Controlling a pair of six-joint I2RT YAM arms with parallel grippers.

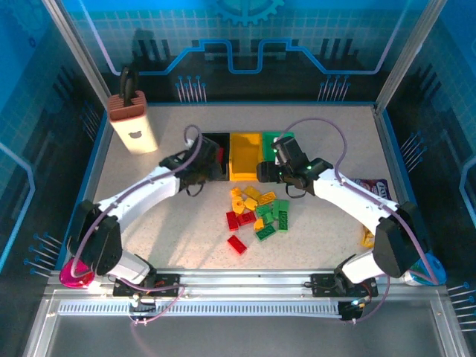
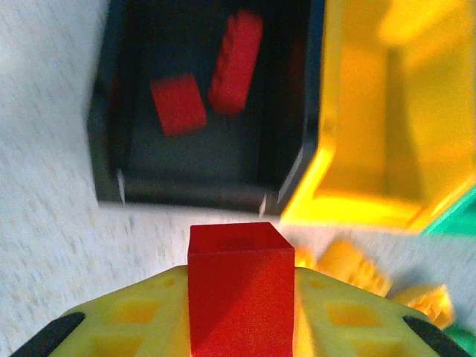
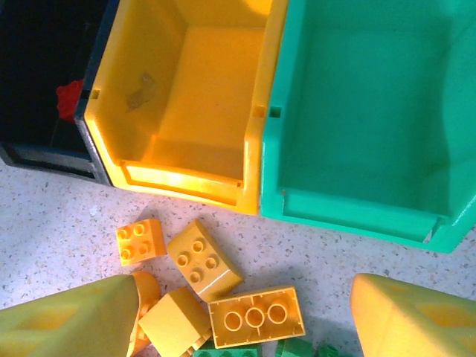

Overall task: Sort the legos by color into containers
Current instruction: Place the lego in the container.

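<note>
The left gripper [image 1: 204,165] pinches a red brick [image 2: 239,286] just short of the black bin [image 2: 108,141], which holds two red legos [image 2: 178,104]. Rightward sit the yellow bin [image 3: 249,156] and green bin [image 3: 342,208]. The right gripper [image 3: 245,320] stands wide above yellow legos [image 3: 255,318] on the table.

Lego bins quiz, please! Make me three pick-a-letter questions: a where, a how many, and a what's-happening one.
1. Which bin sits in the middle? A black, B yellow, C green.
2. How many red bricks lie in the black bin? A none, B five, C two.
3. What is the left gripper doing? A pinching a red brick, B hanging open, C pinching a green brick.
Answers: 1B, the yellow bin stands between the other two; 2C, the left wrist view shows two; 3A, its jaws are shut on it.
</note>
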